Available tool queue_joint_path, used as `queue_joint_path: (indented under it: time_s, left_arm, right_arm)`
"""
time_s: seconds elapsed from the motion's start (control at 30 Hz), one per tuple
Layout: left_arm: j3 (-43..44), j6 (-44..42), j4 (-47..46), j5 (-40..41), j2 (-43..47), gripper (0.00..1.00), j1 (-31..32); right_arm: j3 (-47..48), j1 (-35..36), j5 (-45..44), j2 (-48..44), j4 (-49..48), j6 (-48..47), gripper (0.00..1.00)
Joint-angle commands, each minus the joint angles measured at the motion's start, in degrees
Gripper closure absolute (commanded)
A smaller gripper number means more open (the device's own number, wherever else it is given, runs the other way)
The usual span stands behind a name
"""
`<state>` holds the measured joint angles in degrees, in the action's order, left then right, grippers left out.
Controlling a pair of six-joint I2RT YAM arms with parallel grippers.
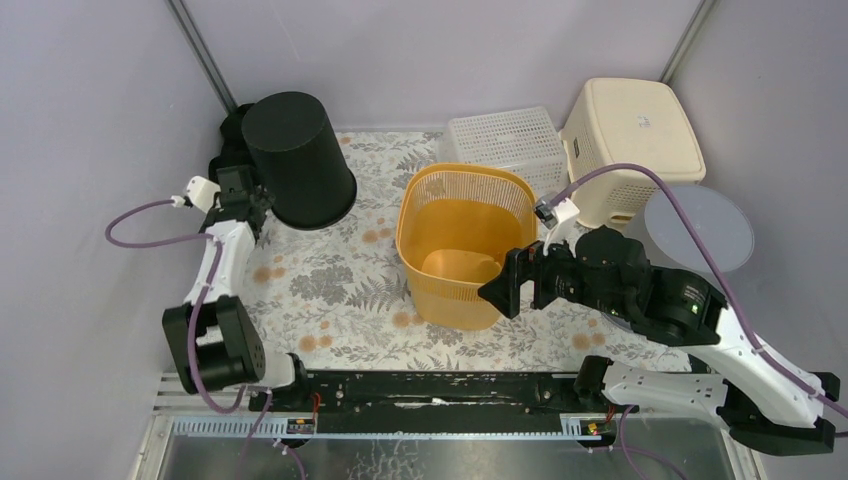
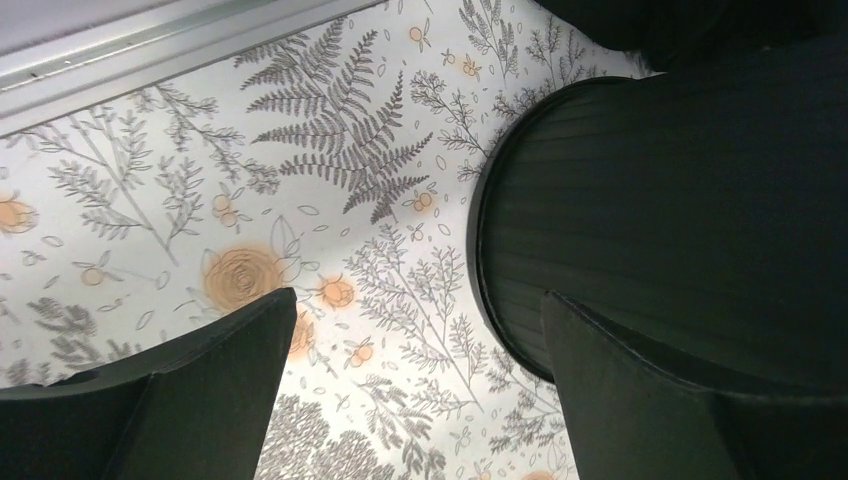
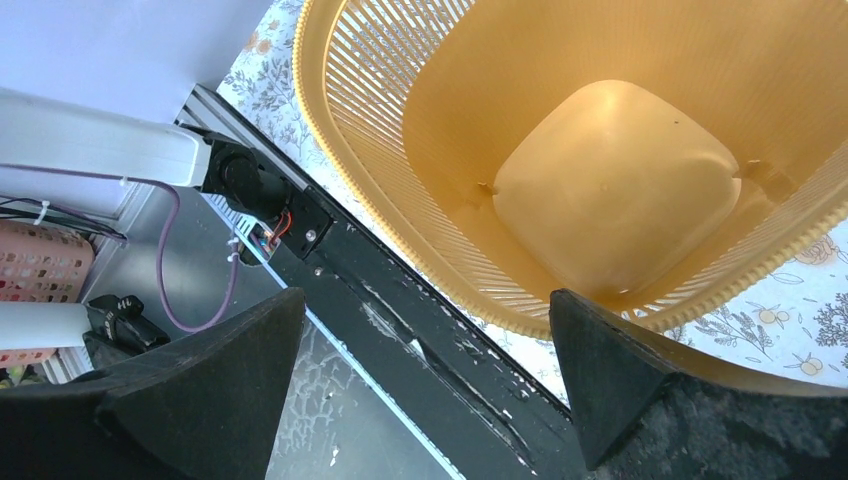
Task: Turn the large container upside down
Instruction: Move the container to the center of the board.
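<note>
1. Floral-print table cloth (image 1: 330, 290), white w/ orange blooms.
2. Large orange slatted plastic basket (image 1: 452, 300): centre of cloth, upright, mouth up.
3. Cream plastic tub (image 1: 630, 135): back R, bottom up.
4. Black ribbed plastic bin (image 1: 298, 155): back L, bottom up.
5. White mesh basket (image 1: 505, 140): behind orange basket, beside tub.
6. Grey round bucket (image 1: 705, 225): R edge.
7. R gripper (image 3: 420, 300): fingers wide apart, nothing held, just beside basket's near-R rim.
8. L gripper (image 2: 415, 310): fingers apart, nothing held, by bin's rim.
</note>
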<state>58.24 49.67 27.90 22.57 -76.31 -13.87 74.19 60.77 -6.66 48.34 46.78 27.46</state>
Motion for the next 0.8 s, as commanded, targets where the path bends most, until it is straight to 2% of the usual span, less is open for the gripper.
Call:
queue_joint_path:
  time_s: [0.0, 0.13, 0.53, 0.67, 0.77]
  left_arm:
    - [5.19, 3.38, -4.46, 0.71, -6.71, 0.01, -0.1]
    - [8.95, 1.52, -8.95, -0.67, -13.62, 0.01, 1.47]
    - [22.04, -6.13, -15.8, -5.89, -32.41, 0.03, 12.39]
    - [24.83, -8.92, -16.45, -7.41, -33.25, 0.03, 15.95]
    - [23.29, -9.88, -16.43, -9.54, -29.38, 0.02, 17.35]
  right_arm:
    - [1.94, 0.42, -1.55, -1.26, 1.03, 0.82, 0.01]
    - [2.26, 0.4, -1.35, -1.09, 1.09, 1.64, 0.0]
    - [6.46, 0.4, -1.52, 1.48, 2.16, 1.89, 0.0]
    - [8.72, 0.4, -1.11, 3.71, 2.26, 1.36, 0.01]
    - [11.58, 0.4, -0.92, 6.95, 2.57, 0.34, 0.01]
